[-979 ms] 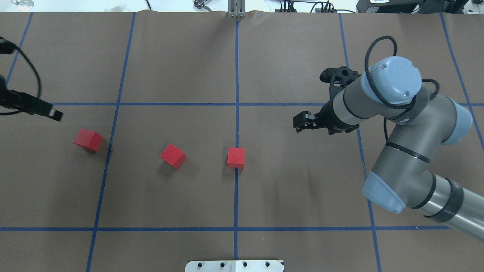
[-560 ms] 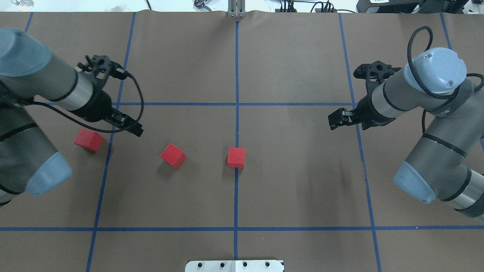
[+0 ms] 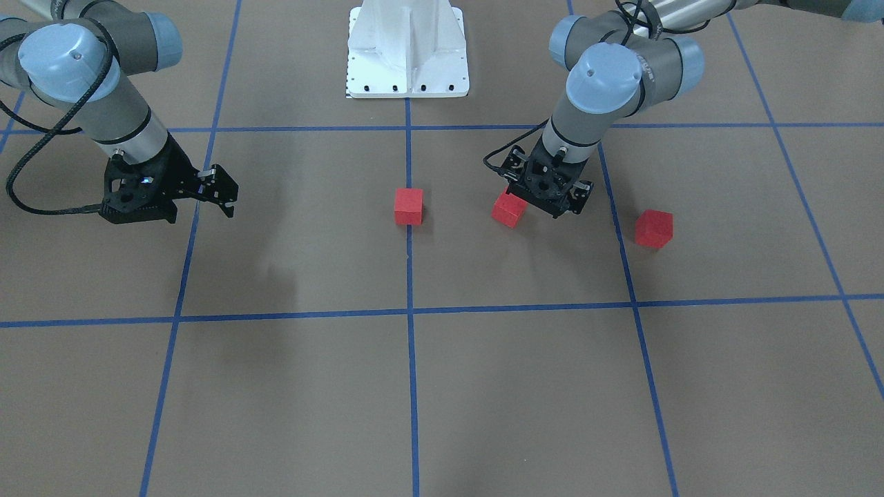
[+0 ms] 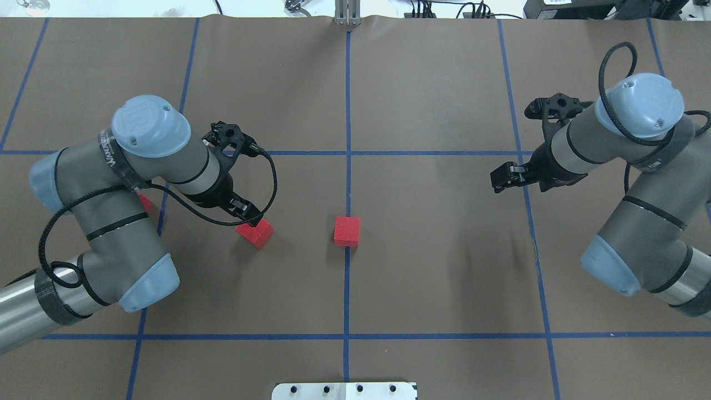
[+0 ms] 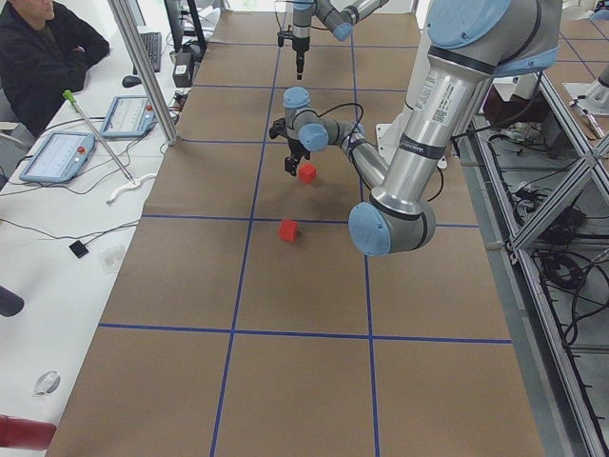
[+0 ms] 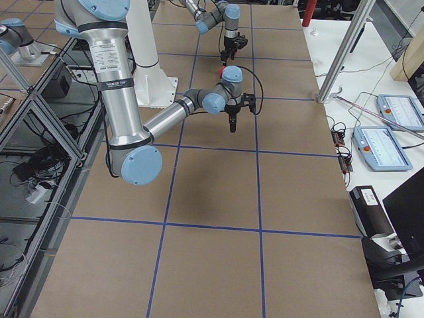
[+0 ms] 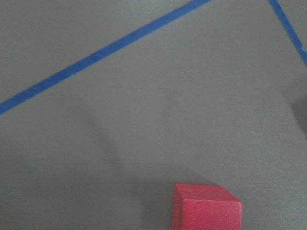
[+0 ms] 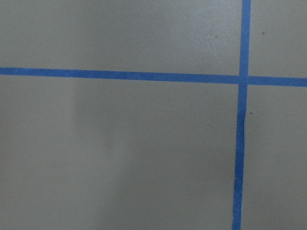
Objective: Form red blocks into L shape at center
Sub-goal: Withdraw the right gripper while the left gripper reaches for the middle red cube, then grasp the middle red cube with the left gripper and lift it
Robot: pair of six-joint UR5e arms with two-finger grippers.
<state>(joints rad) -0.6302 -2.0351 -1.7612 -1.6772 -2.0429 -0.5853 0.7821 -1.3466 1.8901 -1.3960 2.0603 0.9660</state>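
On the brown paper centre patch [image 4: 389,266], left gripper [image 4: 248,216] (can't tell if apart or together) hangs over the skewed small matte red cube [image 4: 256,234] left of the middle blue tape line [image 4: 347,289], while right gripper [image 4: 502,180] idles with fingers apart, so yaw to match its faces, centre, drop, clamp, then seat it flush against the centred red cube [image 4: 347,231].

You've got bare floor right of the center block [image 4: 347,231]; on its left, left gripper [image 4: 248,215] and 2 red blocks [image 4: 256,234] obstruct.
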